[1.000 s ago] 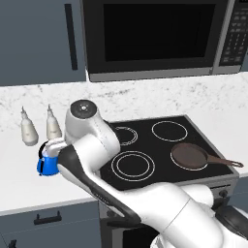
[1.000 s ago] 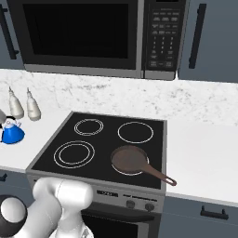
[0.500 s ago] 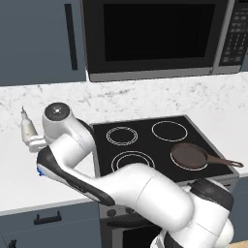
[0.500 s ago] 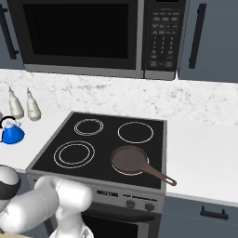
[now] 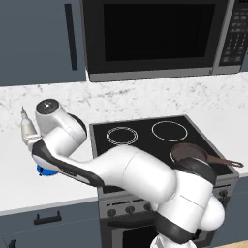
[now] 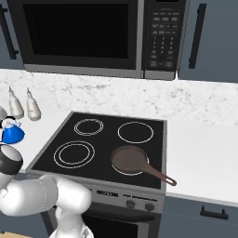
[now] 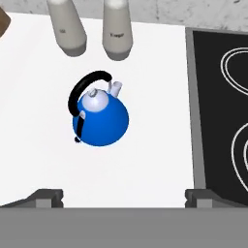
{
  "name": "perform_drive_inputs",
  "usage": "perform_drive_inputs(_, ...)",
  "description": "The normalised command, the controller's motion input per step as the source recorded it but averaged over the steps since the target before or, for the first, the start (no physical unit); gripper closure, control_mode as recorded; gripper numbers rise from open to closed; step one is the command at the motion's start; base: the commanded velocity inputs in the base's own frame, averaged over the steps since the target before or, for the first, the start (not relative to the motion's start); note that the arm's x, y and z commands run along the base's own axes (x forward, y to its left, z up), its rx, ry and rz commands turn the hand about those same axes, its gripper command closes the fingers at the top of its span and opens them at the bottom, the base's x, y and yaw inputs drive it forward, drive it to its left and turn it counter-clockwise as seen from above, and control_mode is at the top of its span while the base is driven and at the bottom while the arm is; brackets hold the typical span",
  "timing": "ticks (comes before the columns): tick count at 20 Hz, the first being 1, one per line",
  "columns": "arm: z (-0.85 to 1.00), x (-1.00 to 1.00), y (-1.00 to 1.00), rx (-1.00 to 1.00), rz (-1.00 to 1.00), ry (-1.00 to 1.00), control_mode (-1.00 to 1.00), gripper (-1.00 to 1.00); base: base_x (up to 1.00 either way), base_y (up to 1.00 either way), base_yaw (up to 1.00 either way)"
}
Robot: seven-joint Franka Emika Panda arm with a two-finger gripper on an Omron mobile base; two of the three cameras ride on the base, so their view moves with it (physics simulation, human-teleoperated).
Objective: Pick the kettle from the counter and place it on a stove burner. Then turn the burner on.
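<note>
Claw spread above kettle; bare counter between kettle and stove edge.

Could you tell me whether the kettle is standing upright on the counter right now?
Upright: the kettle sits on its base on the counter, lid and arched handle topmost.

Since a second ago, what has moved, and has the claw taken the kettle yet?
The arm has swung left, over the counter, until its links hide most of the kettle in the left base view. The claw now hangs open above the kettle, not touching it; nothing has been grasped. The kettle, the two bottles and the pan on the stove stayed put.
</note>
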Motion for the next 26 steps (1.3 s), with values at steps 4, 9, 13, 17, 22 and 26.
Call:
perform_drive_inputs(4, -0.31, 0.42, 0.21, -0.07, 0.00, 0.02, -1.00, -1.00, 0.00, 0.00, 0.00)
perform_drive_inputs(9, -0.16, 0.38, 0.27, -0.03, 0.00, 0.01, -1.00, -1.00, 0.00, 0.00, 0.00)
perform_drive_inputs(13, 0.00, 0.37, 0.42, -0.03, 0.00, 0.03, -1.00, -1.00, 0.00, 0.00, 0.00)
perform_drive_inputs(17, -0.14, 0.36, 0.36, -0.04, -0.01, 0.07, -1.00, -1.00, 0.00, 0.00, 0.00)
perform_drive_inputs(22, -0.29, 0.39, 0.38, -0.09, -0.03, 0.10, -1.00, -1.00, 0.00, 0.00, 0.00)
perform_drive_inputs(26, -0.26, 0.39, 0.31, -0.09, -0.02, 0.07, -1.00, -1.00, 0.00, 0.00, 0.00)
